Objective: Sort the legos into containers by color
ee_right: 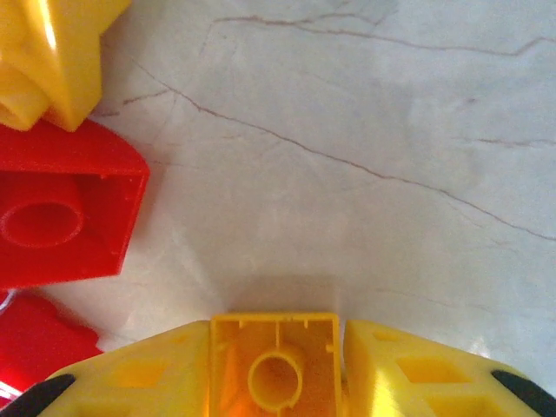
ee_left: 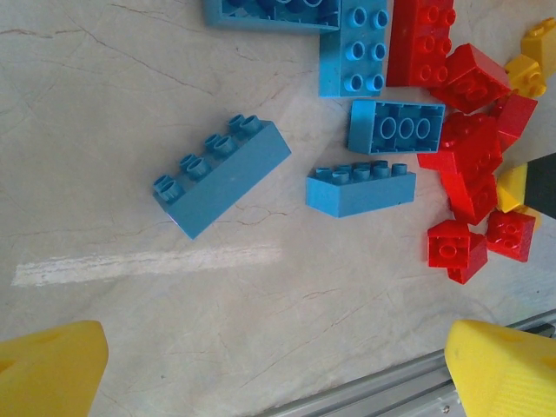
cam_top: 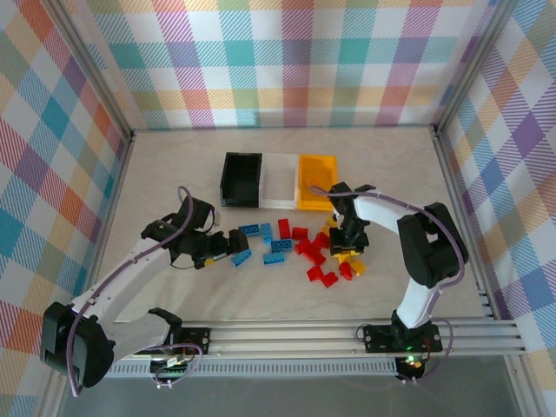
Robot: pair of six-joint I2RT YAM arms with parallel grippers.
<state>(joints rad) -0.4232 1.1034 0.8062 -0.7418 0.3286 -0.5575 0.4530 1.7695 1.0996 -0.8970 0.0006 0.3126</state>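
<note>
While most legos [cam_top: 300, 248] lie scattered on the table [cam_top: 174, 174] near the black bin [cam_top: 241, 180], clear bin [cam_top: 280, 182] and yellow-orange bin [cam_top: 317, 181], one yellow brick [ee_right: 275, 365] sits clamped between the fingers [ee_right: 148, 378] of the right gripper [cam_top: 349, 243]. Left gripper [ee_left: 278, 369]: jaws spread wide, holding nothing, above the table at the left end of the blue bricks.

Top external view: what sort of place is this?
Likely a lab data-collection cell, not a home: colourful plaid-patterned walls, a pale marble-look tabletop, and a ribbed aluminium mounting rail along the near edge.
</note>
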